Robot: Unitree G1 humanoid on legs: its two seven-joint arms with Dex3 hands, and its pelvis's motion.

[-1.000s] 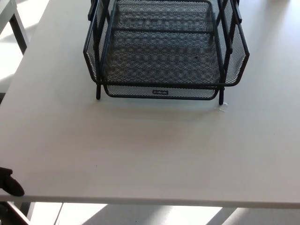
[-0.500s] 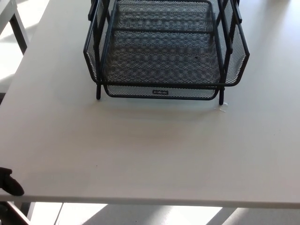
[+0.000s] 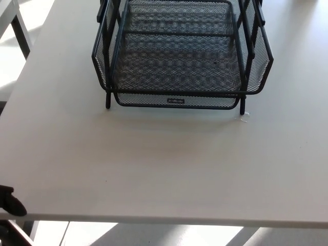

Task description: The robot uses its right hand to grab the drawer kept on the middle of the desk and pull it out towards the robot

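We see almost nothing change over the last second: the desk point(image 3: 164, 164), the largest thing in view, holds the same place, and the black mesh tray rack point(image 3: 182, 51) sits as it did toward the far middle of the desk, its 2 front legs on the surface. The lower drawer point(image 3: 177, 100) of that rack shows its front lip with a small label just beneath the upper tray's rim, poking out only slightly; whether it is pushed in or partly drawn we judge loosely, and it looks close to flush. For the task this stillness means no pull is under way now. Counting: 1 desk, 1 rack, 1 drawer front that we can make out, 1 small pale scrap point(image 3: 244, 118) by the rack's right front leg, and 1 dark lump at the near left edge. Our left hand point(image 3: 11, 202) is out of sight, and we cannot tell how its fingers stand. Our right hand is out of sight.
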